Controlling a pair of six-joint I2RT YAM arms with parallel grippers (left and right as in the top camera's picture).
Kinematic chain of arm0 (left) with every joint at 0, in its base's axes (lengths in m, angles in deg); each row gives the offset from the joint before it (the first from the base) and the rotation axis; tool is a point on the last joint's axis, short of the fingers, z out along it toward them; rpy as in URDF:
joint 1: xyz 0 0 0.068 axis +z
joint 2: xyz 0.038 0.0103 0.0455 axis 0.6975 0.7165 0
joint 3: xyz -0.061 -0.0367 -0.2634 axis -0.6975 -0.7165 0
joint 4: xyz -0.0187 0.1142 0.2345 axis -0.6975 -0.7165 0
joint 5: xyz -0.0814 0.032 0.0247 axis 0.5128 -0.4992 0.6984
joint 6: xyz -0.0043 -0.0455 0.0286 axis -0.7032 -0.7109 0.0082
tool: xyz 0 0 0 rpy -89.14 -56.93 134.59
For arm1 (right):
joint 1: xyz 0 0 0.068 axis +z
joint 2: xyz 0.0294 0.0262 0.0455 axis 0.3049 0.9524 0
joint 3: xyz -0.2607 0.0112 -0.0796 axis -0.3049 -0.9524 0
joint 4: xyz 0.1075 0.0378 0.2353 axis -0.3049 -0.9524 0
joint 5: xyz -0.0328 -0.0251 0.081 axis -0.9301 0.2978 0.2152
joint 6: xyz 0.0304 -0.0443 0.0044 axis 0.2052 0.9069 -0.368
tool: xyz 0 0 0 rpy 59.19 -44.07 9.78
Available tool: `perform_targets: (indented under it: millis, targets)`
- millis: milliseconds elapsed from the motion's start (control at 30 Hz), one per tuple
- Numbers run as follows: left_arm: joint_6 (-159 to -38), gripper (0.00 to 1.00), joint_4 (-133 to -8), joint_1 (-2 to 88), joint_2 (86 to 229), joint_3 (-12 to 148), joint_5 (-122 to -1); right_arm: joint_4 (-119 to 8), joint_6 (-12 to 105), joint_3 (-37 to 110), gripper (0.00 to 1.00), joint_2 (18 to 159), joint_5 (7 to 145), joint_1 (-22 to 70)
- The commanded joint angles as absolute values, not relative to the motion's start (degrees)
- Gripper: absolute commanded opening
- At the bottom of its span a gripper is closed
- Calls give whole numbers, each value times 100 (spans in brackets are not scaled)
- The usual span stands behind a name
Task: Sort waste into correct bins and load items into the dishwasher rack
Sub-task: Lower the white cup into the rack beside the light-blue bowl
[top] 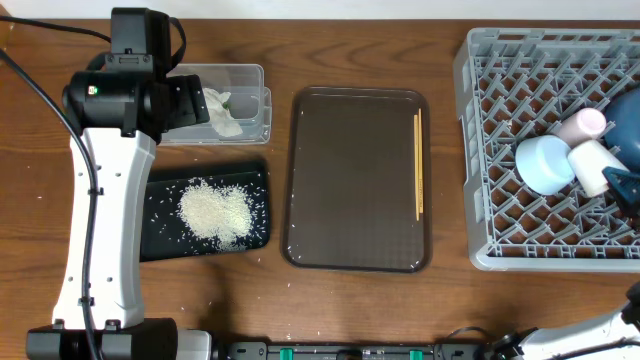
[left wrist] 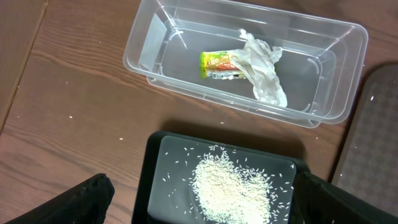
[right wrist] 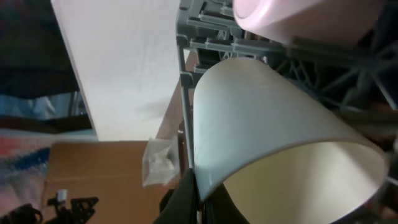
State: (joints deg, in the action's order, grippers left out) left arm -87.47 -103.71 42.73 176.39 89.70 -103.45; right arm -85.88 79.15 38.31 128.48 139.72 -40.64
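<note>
White cup [top: 592,166] is my concern right now: it lies tilted in the dishwasher rack [top: 500,90], touching the pink cup [top: 582,125] and the light-blue bowl [top: 545,163], with the dark-blue bowl [top: 628,125] just beside them at the rack's far edge. My right hand [right wrist: 191,198] is clenched, and in its wrist view the cup's rim runs straight into the fingers, so I judge it pinches the wall there.

To seat the cup well, I would ease it down until the pegs carry it, mouth tipped downward, without shoving its neighbours. I would let go only once it rests on its own, then back out along the cup's axis so the fingers do not drag the rim.

My left hand [left wrist: 205,199] hangs spread wide and empty above the desk [top: 400,310], near the clear tub, beyond the black tray [left wrist: 152,177] holding the rice [left wrist: 233,186]. The napkin [left wrist: 264,68] and wrapper [left wrist: 219,65] sit in the clear tub [left wrist: 155,68]. The chopsticks [top: 418,165] wait on the brown serving tray [top: 350,180].
</note>
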Motion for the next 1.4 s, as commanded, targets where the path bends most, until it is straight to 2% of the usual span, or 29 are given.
perform_targets:
  millis: [0, 500, 700, 800, 1167, 1367]
  targets:
    - [-8693, 96, -10388, 4297, 17597, 8966, -10398, -8625, 7886, 3761, 1, 12931, 12933, -4278]
    - [-8693, 96, -10388, 4297, 17597, 8966, -10398, -9009, 7915, 3767, 2, 12343, 12660, -4448]
    - [-8693, 96, -10388, 4297, 17597, 8966, -10398, -8970, 7513, 3774, 5, 11937, 12147, -4580]
    - [-8693, 96, -10388, 4297, 17597, 8966, -10398, -9001, 7462, 3774, 13, 11829, 12142, -4604]
    - [-8693, 96, -10388, 4297, 17597, 8966, -10398, -9075, 7620, 3774, 6, 11674, 12337, -4593]
    - [-8695, 96, -10388, 4297, 17597, 8966, -10398, -8896, 7701, 3772, 6, 11676, 12638, -4593]
